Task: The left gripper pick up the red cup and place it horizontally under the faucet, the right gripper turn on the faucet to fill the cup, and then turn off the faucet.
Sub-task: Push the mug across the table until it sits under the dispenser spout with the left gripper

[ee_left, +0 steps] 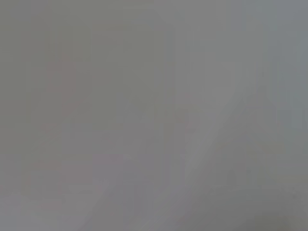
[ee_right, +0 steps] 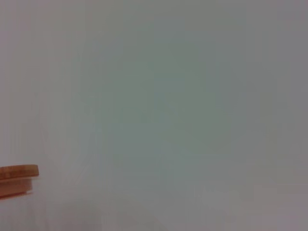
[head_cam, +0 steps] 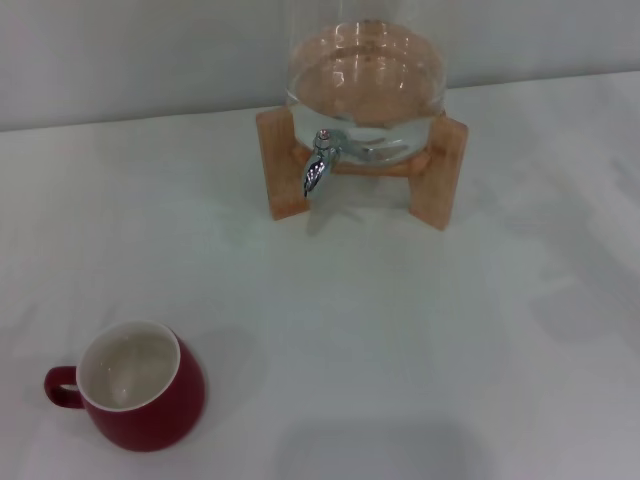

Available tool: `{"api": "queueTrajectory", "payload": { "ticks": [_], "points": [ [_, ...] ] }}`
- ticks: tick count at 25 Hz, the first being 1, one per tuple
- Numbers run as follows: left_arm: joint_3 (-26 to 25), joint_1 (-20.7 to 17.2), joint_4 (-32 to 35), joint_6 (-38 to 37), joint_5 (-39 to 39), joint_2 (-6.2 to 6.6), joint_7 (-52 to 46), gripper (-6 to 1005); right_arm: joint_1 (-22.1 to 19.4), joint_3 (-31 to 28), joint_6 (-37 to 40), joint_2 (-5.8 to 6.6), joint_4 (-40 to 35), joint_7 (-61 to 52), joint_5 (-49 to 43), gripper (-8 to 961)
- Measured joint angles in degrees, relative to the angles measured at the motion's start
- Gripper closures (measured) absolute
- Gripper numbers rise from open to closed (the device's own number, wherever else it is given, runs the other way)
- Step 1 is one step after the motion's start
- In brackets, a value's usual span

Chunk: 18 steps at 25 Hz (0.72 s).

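Observation:
The red cup (head_cam: 135, 390) stands upright on the white table at the front left, white inside facing up, its loop handle pointing left. The faucet (head_cam: 320, 165) is a small chrome tap with a downward spout on the front of a clear glass jar (head_cam: 365, 75), far back from the cup. Neither gripper shows in any view. The left wrist view holds only a blank grey surface. The right wrist view shows pale surface and a wooden piece (ee_right: 18, 179) at its edge.
The jar rests on a wooden stand (head_cam: 440, 170) with legs to either side of the tap. The white table (head_cam: 400, 330) stretches between cup and stand. A pale wall rises behind the jar.

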State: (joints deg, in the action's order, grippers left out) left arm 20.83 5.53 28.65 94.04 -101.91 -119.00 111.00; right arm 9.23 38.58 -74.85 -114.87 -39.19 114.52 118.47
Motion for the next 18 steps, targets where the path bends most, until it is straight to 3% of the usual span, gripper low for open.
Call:
{"api": "queueTrajectory", "payload": {
  "ticks": [18],
  "points": [
    [0.00,-0.08,0.00,0.13,0.15,-0.08,0.00,170,-0.14,0.00,-0.40,0.00,0.12,0.00,-0.05,155]
  ]
}}
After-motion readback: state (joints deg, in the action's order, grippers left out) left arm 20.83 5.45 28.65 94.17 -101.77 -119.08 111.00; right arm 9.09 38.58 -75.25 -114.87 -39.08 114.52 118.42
